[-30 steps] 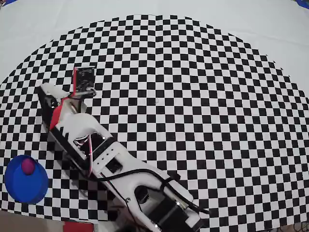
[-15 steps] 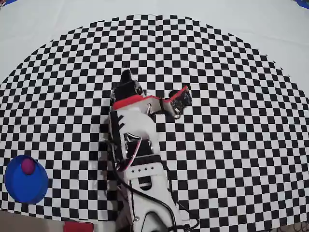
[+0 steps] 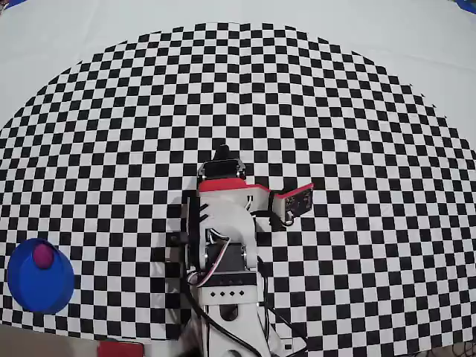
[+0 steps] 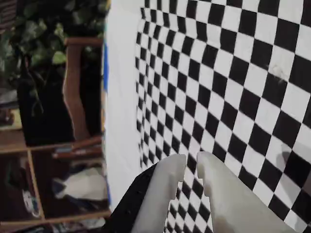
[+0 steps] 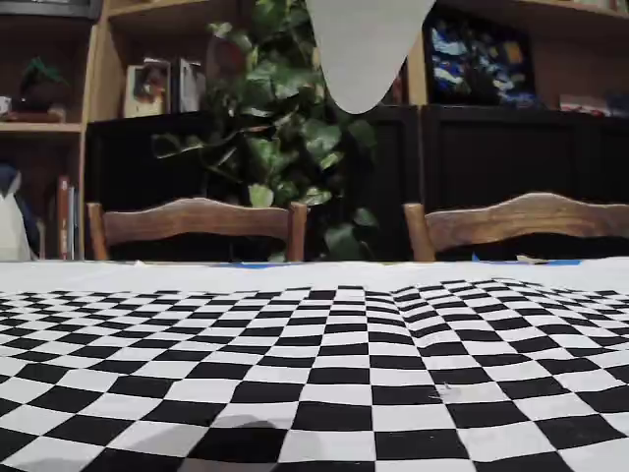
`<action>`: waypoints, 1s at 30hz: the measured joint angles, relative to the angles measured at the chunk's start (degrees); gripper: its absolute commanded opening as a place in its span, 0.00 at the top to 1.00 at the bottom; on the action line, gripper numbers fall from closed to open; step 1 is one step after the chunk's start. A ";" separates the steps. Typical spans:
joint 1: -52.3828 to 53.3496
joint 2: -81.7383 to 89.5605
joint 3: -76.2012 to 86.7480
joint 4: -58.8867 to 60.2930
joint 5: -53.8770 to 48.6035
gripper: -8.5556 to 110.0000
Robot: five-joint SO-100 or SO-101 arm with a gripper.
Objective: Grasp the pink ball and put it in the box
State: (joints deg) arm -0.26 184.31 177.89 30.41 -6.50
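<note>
arm has swung from beside the box toward the middle of the checkered worktop (image 3: 349, 111) since the earlier frames; ball and box unchanged. pink ball (image 3: 43, 255) lies inside the blue box (image 3: 30, 290), touching its upper rim in the overhead view. box sits well to the left of the arm's base. gripper (image 4: 190, 167) hangs above the checker pattern, holding nothing, fingers (image 4: 214, 194) nearly together with a thin gap. red block (image 3: 119, 348) just right of the box, at the frame's lower edge.
</note>
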 measured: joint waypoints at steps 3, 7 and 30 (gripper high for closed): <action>0.53 0.79 0.00 3.16 1.41 0.93; 1.85 0.88 0.00 7.29 2.29 0.93; 3.43 0.97 0.09 14.85 2.46 0.92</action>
State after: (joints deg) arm 3.16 185.27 177.98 45.26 -4.04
